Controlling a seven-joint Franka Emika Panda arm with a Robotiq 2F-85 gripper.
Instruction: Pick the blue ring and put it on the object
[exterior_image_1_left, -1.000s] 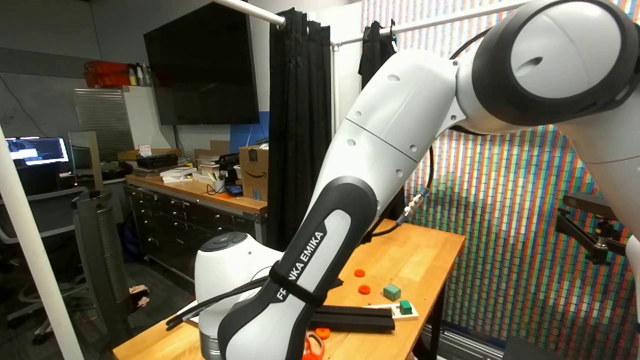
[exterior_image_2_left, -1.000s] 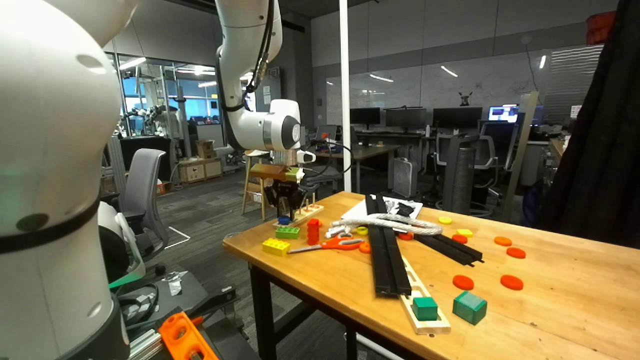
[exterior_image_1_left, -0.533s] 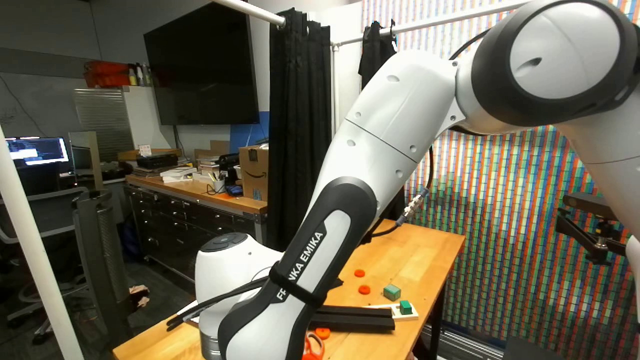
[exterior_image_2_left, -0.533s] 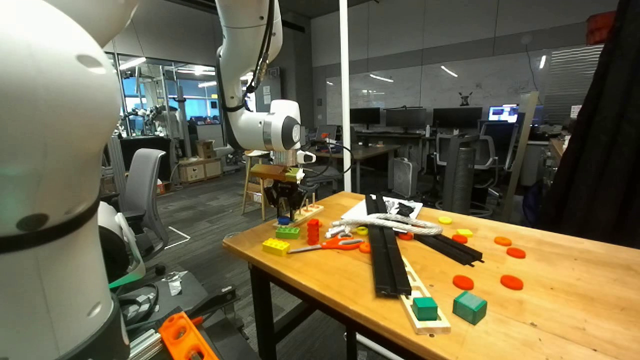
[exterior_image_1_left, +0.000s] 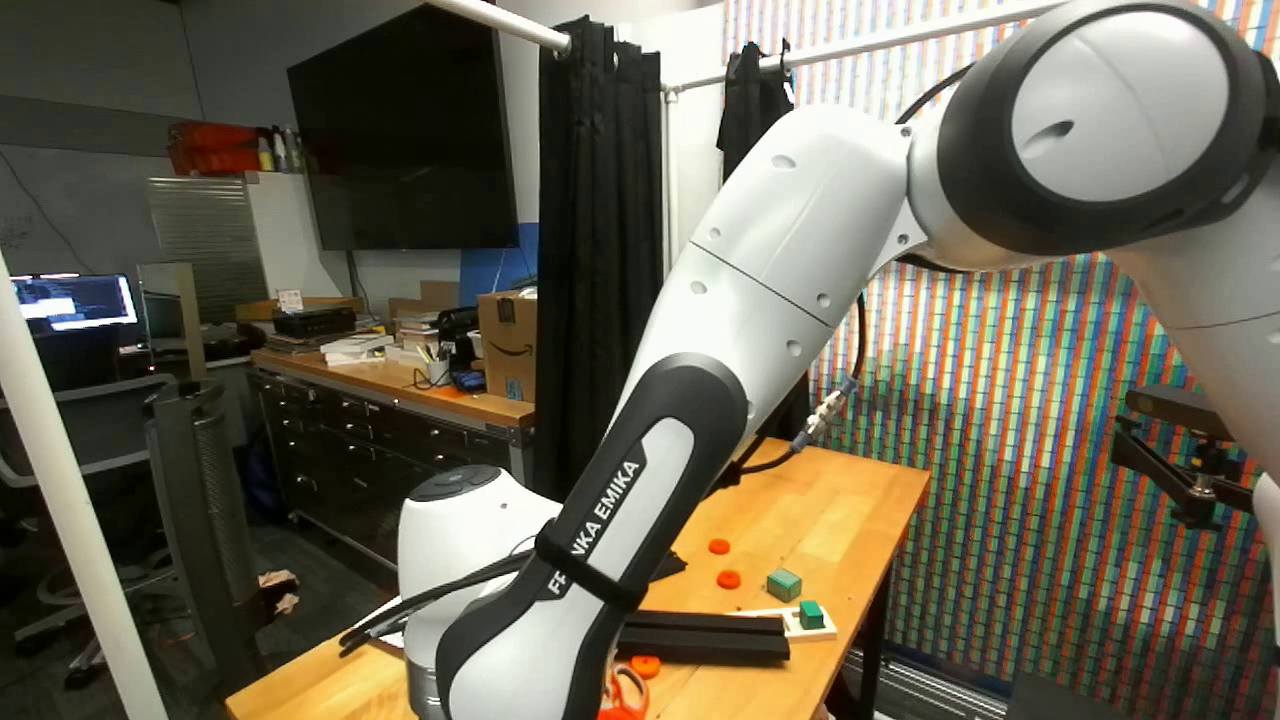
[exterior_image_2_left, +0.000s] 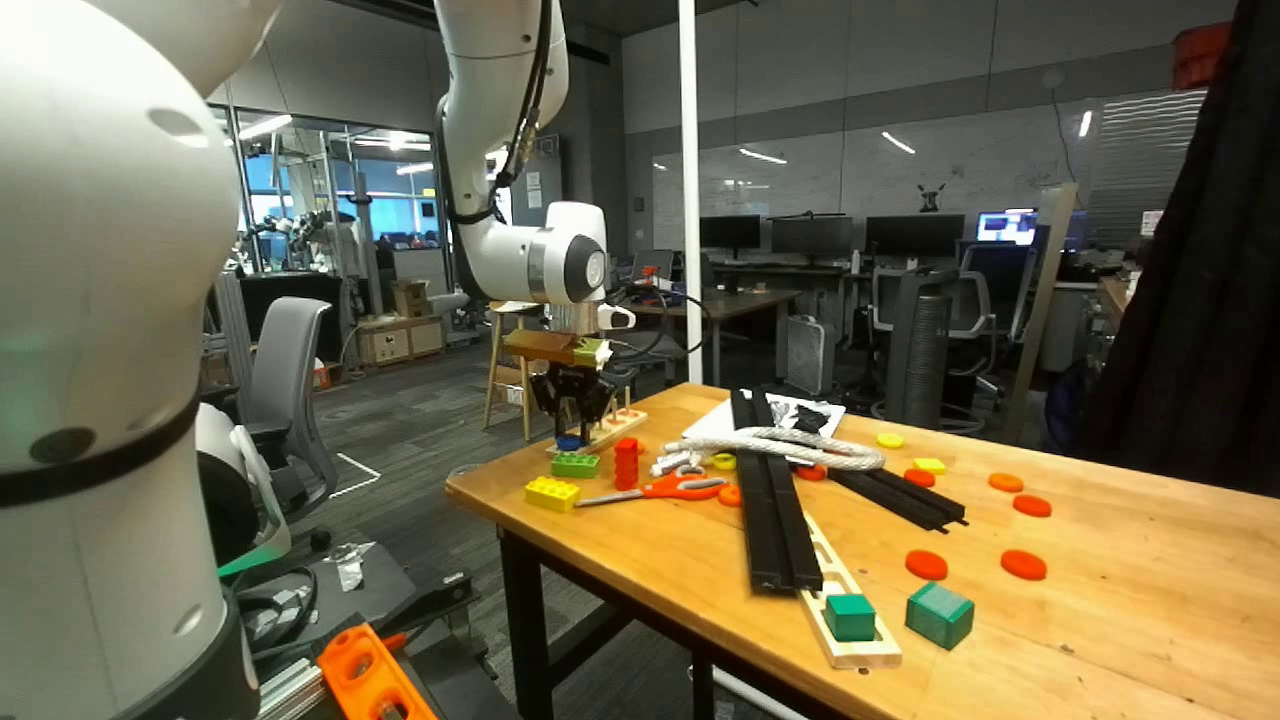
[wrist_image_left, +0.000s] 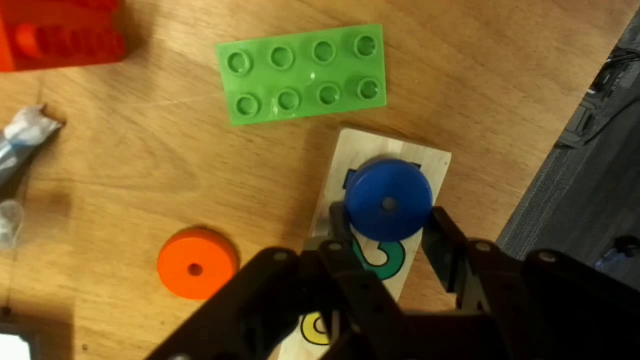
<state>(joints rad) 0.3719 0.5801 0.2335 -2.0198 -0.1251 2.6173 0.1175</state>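
Here, right of wrist-view centre, we have the gripper (wrist_image_left: 389, 215) clamped on the blue ring (wrist_image_left: 387, 185), presumably for seating on the board (wrist_image_left: 372, 143).

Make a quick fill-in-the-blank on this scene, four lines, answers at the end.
1. The ring held by the gripper is ____ in color.
2. In the wrist view, the green brick shows ____ studs.
3. In the wrist view, the orange ring lies to the ____ of the wooden board.
4. In an exterior view, the brick nearest the tip of the scissors is ____ in color.

Missing words: blue; eight; left; yellow.
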